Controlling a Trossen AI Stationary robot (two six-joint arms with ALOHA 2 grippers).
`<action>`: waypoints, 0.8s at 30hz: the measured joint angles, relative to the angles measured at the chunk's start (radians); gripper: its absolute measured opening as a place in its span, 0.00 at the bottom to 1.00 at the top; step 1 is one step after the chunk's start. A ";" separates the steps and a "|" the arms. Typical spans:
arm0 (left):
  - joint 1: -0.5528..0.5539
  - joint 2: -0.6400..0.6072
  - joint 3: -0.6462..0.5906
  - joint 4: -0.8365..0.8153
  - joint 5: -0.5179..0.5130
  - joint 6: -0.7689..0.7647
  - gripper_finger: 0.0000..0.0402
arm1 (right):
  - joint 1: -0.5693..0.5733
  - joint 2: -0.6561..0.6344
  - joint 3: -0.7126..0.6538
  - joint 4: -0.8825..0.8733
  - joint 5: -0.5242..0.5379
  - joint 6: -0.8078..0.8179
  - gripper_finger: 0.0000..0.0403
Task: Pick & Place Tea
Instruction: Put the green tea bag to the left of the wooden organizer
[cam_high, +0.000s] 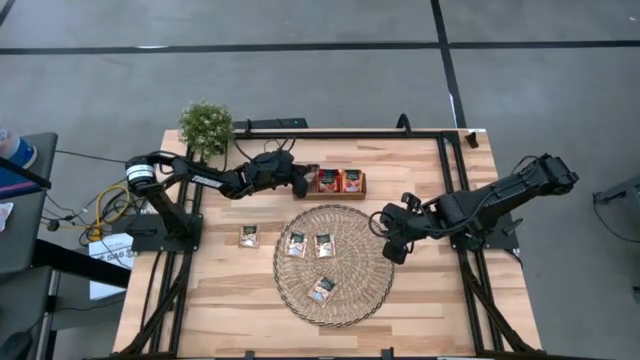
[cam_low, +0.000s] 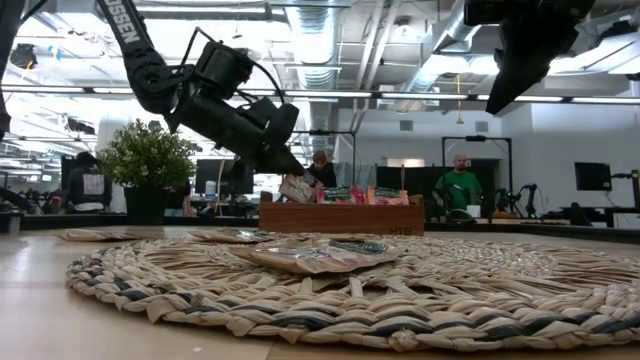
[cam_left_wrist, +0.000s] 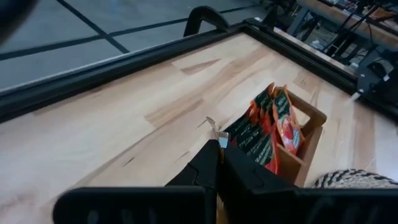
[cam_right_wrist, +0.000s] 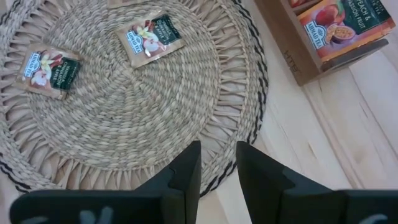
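Observation:
Three tea sachets (cam_high: 296, 243) (cam_high: 324, 245) (cam_high: 322, 289) lie flat on the round woven mat (cam_high: 334, 264). A fourth sachet (cam_high: 249, 236) lies on the table left of the mat. The wooden tray (cam_high: 350, 193) holds red-orange sachets (cam_left_wrist: 273, 121) standing on edge. My left gripper (cam_high: 300, 180) is shut on a pale sachet (cam_low: 298, 188) over the tray's left end. My right gripper (cam_right_wrist: 217, 165) hangs mostly shut above the mat's right edge (cam_high: 390, 235), touching nothing. My left gripper pinches a pale sachet between its two fingertips (cam_left_wrist: 214, 155); only a pale corner (cam_left_wrist: 214, 129) shows beyond them in the wrist view. The fingers slant down from the table's left side. The sachet hangs below them (cam_low: 298, 188), just at the tray's left end.
A potted plant (cam_high: 206, 126) stands at the table's far left corner. A black frame rail (cam_high: 350, 133) runs along the far edge. People stand in the room behind the table (cam_low: 458, 185). Bare wood lies right of the tray and near the mat.

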 joint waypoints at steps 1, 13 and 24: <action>0.000 0.005 0.000 0.004 0.000 -0.003 0.00 | 0.000 0.000 0.000 0.002 0.000 0.000 0.23; 0.000 0.010 0.000 0.007 0.000 0.021 0.00 | -0.001 0.000 0.000 0.014 0.000 0.000 0.23; 0.000 0.010 0.000 -0.033 0.000 0.020 0.00 | -0.001 0.000 0.001 0.034 0.000 0.000 0.23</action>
